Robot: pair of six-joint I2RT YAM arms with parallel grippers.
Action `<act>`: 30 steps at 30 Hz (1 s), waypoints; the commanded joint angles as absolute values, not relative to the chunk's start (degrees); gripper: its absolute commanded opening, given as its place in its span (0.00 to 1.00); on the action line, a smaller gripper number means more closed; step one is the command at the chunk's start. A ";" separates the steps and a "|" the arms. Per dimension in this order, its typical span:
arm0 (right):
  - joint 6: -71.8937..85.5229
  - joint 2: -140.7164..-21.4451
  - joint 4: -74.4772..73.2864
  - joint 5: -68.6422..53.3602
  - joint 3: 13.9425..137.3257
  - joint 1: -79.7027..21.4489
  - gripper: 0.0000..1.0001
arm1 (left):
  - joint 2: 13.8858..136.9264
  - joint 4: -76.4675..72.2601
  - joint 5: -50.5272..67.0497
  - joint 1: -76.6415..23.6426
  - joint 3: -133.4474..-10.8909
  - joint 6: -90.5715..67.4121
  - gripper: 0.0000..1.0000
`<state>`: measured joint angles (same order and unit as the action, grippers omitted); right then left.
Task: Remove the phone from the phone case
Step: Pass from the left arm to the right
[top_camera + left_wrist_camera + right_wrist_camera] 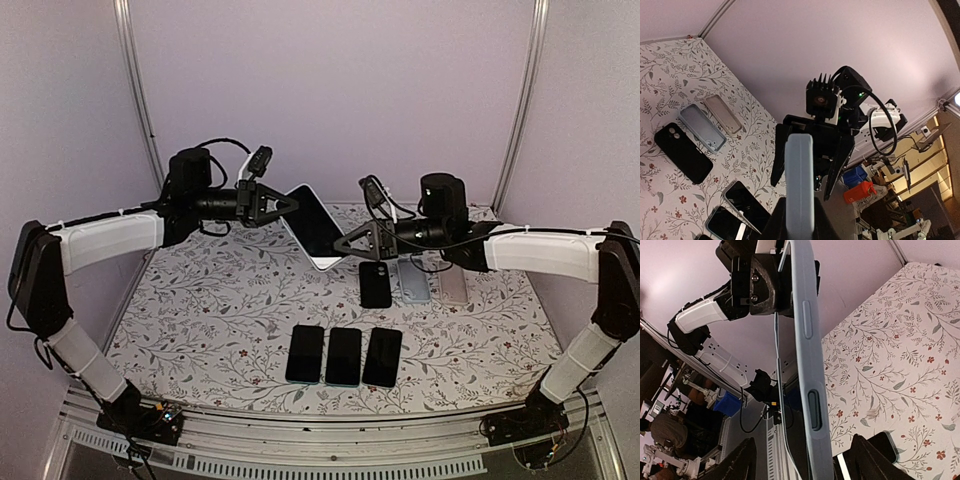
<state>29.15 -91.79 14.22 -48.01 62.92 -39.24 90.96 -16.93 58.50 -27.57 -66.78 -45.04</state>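
A phone in a pale blue-grey case (312, 228) is held in the air above the back of the table, tilted, screen facing front-right. My left gripper (288, 205) is shut on its upper left edge; in the left wrist view the case edge (800, 175) stands clamped between my fingers (826, 222). My right gripper (343, 245) is open at the phone's lower right corner. In the right wrist view the case's side with its buttons (807, 365) runs between my two spread fingers (875, 460) without touching them.
Three bare phones (343, 355) lie in a row at the table's front middle. A black case (375, 284), a blue-grey case (414, 281) and a pale clear case (453, 286) lie side by side under the right arm. The floral table (200, 300) has walls behind it.
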 commanded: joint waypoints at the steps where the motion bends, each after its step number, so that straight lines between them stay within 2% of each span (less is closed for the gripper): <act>1: 32.97 -92.44 19.48 -52.53 63.55 -39.10 0.61 | 91.52 -21.43 60.53 -28.41 -68.46 -45.67 0.00; 6: 36.80 -93.09 23.84 -54.18 63.21 -39.11 0.33 | 92.27 -21.72 60.51 -29.03 -69.23 -46.06 0.00; 9: 39.36 -93.55 26.28 -54.58 62.86 -39.11 0.18 | 92.29 -22.48 59.86 -29.41 -69.26 -46.79 0.06; 12: 41.68 -93.73 28.98 -54.21 62.34 -39.11 0.07 | 92.29 -23.23 59.24 -29.77 -69.26 -47.30 0.12; 17: 45.83 -93.86 34.01 -52.23 61.75 -39.11 0.00 | 92.05 -25.32 57.91 -30.56 -68.27 -48.93 0.39; 19: 47.64 -93.93 36.40 -50.99 61.61 -39.11 0.00 | 91.79 -26.72 57.02 -30.85 -67.26 -49.93 0.45; 25: 54.18 -94.87 44.94 -47.45 60.44 -39.14 0.00 | 90.92 -33.10 54.52 -31.54 -62.92 -54.54 0.42; 30: 57.58 -95.96 49.24 -45.57 59.69 -39.35 0.00 | 90.64 -37.93 52.06 -32.23 -60.11 -58.40 0.29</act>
<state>53.47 -95.31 39.46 -48.31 60.12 -38.98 91.90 -31.33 54.63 -31.14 -61.91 -54.74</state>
